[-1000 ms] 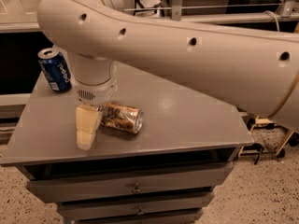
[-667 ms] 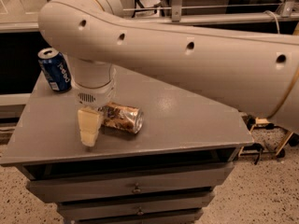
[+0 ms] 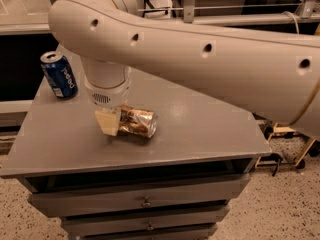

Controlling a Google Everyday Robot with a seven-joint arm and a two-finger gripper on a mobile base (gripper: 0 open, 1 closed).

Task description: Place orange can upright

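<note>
Lying on its side on the desk, orange can runs its long axis across the view; we see the end effector low at its view-left end; grip state we cannot tell.
</note>
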